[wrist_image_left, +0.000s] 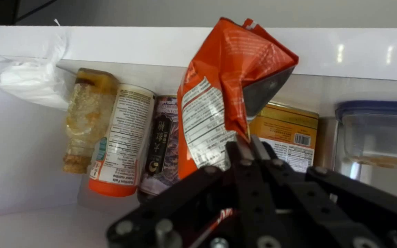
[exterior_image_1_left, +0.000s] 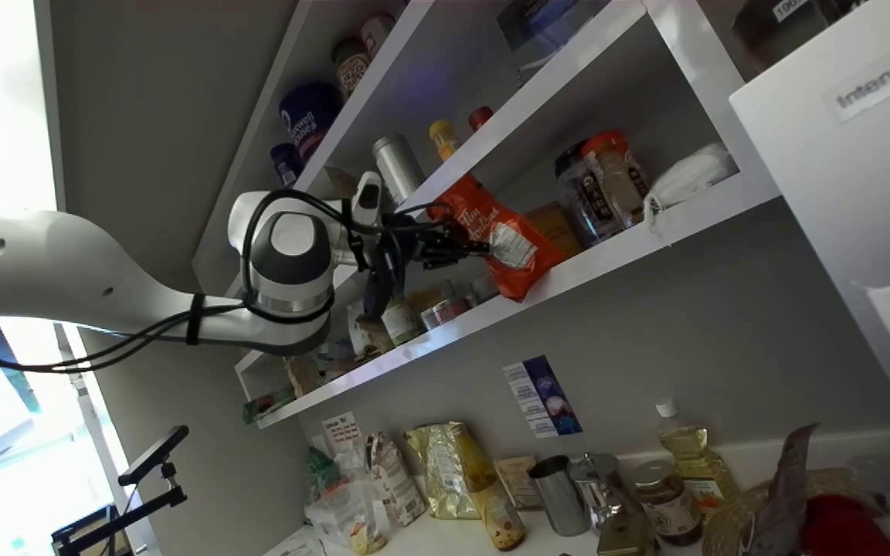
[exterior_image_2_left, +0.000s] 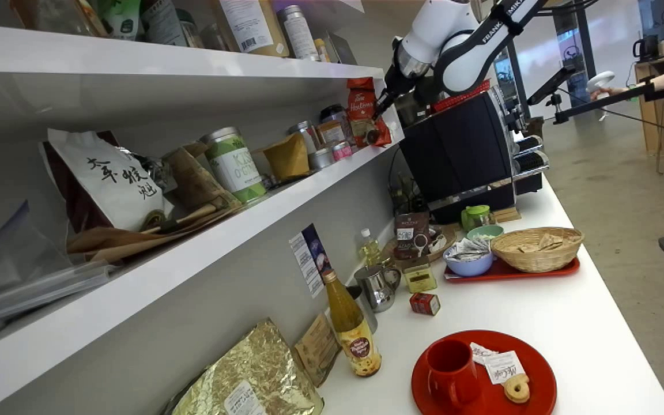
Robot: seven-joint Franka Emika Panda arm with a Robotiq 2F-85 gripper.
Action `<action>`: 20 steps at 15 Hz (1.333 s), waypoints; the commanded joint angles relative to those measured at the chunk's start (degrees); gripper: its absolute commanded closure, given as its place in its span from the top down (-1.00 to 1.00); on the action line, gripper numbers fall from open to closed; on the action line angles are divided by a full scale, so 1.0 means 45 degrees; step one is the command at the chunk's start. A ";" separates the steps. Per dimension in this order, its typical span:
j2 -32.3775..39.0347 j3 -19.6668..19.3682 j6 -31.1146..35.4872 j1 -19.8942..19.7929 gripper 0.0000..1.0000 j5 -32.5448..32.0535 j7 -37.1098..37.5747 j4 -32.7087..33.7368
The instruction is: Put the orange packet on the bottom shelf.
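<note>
The orange packet (exterior_image_1_left: 518, 243) is a red-orange bag with a pale printed panel. It is upright but tilted at the front of the bottom shelf (exterior_image_1_left: 460, 323), below the board above. It also shows in an exterior view (exterior_image_2_left: 361, 106) and in the wrist view (wrist_image_left: 205, 120), where its crumpled bottom end overlaps the shelf's front edge (wrist_image_left: 122, 44). I cannot tell whether it rests on the board. My gripper (wrist_image_left: 252, 146) is shut on a fold at the packet's side. Its fingertips also show in an exterior view (exterior_image_1_left: 484, 249). The packet's upper part is hidden behind the fingers in the wrist view.
Jars (wrist_image_left: 122, 137) and a dark tin (wrist_image_left: 162, 144) stand on one side of the packet. A yellow-orange tin (wrist_image_left: 284, 127) and a clear container (wrist_image_left: 381, 134) stand on the other. The upper shelf board (exterior_image_1_left: 522, 93) lies close above. A dark machine (exterior_image_2_left: 459, 150) stands under the arm.
</note>
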 commanded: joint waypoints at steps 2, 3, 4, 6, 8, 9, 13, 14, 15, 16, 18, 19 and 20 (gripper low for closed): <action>-0.0053 0.1203 -0.0180 -0.0869 -0.99 0.3074 -0.2644 0.0033; -0.0067 0.1441 -0.0303 -0.1075 -0.99 0.3697 -0.3149 0.0080; -0.0109 0.1578 -0.0412 -0.1240 -0.99 0.4109 -0.3551 0.0132; -0.0244 0.1859 -0.0513 -0.1572 -0.99 0.4920 -0.4394 0.0164; -0.0449 0.2052 -0.0698 -0.1890 -0.99 0.5650 -0.5150 0.0223; -0.0511 0.2109 -0.0776 -0.2017 -0.99 0.5982 -0.5472 0.0279; -0.0663 0.2007 -0.1408 -0.2342 -0.99 0.6873 -0.6318 0.0526; -0.0633 0.1946 -0.1605 -0.2397 -0.99 0.6950 -0.6416 0.0574; -0.0635 0.1922 -0.1780 -0.2451 -0.99 0.7008 -0.6480 0.0618; -0.0604 0.1901 -0.1958 -0.2512 -0.99 0.7018 -0.6509 0.0662; -0.0557 0.1876 -0.2199 -0.2616 -0.99 0.6964 -0.6473 0.0749; -0.0553 0.1869 -0.2271 -0.2659 -0.99 0.6918 -0.6417 0.0771; -0.0531 0.1892 -0.2287 -0.2696 -0.99 0.6927 -0.6446 0.0777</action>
